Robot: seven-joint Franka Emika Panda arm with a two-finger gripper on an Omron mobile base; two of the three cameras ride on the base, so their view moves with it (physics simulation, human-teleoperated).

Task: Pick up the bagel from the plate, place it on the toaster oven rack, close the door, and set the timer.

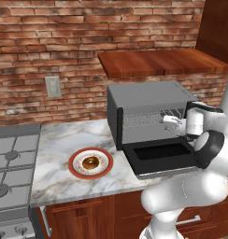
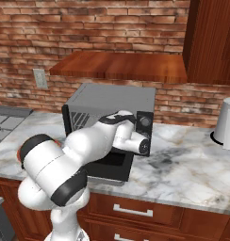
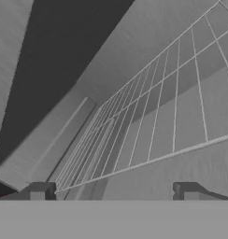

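1. The bagel (image 1: 90,163) lies on the plate (image 1: 74,167), lower left of the frame, on the counter (image 1: 60,135).
2. The end effector (image 3: 113,191) is wide, empty, at the toaster oven rack (image 3: 172,121).
3. Risk, I judge: the fingers can catch the rack wires, because they are very near.

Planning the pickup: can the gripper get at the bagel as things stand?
Probably yes: the bagel lies uncovered on the plate, nothing beside it. The open gripper is at the toaster oven rack and must swing left.
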